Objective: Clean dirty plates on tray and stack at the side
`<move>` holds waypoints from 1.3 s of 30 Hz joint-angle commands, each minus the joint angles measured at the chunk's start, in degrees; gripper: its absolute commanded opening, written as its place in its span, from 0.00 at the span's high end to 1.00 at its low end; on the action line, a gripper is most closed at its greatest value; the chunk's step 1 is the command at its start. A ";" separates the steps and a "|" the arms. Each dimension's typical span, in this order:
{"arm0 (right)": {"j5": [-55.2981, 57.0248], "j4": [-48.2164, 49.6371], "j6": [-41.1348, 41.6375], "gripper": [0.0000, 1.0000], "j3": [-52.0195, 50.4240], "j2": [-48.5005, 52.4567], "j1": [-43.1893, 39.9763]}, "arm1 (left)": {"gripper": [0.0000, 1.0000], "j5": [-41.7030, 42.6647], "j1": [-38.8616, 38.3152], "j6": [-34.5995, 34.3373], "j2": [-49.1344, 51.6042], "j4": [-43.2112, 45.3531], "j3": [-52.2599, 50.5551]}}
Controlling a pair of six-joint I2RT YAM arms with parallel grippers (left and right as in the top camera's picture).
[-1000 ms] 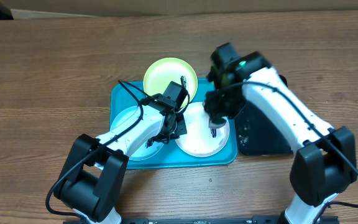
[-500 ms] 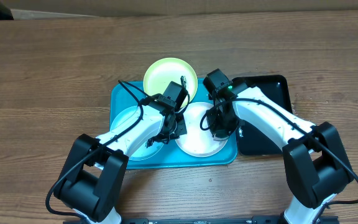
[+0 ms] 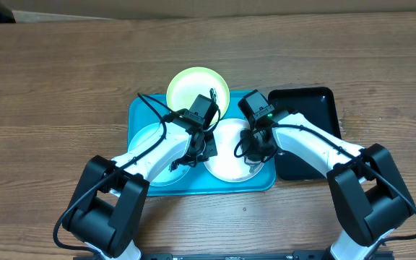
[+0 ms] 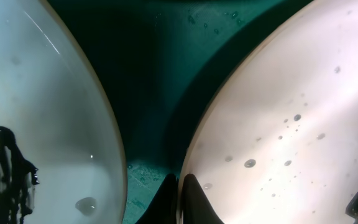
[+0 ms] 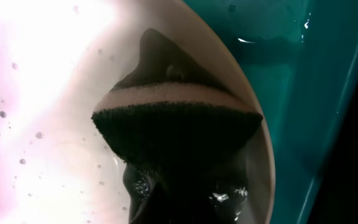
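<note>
White round plastic plate (image 3: 226, 165) lies in the big turquoise plastic tray (image 3: 137, 108), where the right claw (image 3: 257, 148), shut tight on a dark sponge (image 5: 173, 121), presses down to scrub it and the shut left claw (image 4: 179, 190) seems to pinch its rim so it cannot slide.

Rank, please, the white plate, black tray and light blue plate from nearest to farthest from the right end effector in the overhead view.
1. White plate: directly under the right end effector, which holds a sponge on it.
2. Black tray: just to the right.
3. Light blue plate: at the turquoise tray's left end.
</note>
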 commanded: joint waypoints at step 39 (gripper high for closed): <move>-11.93 -10.91 -14.97 0.96 7.45 -9.33 -27.28 | 0.96 1.51 -0.15 0.74 0.63 -0.15 0.68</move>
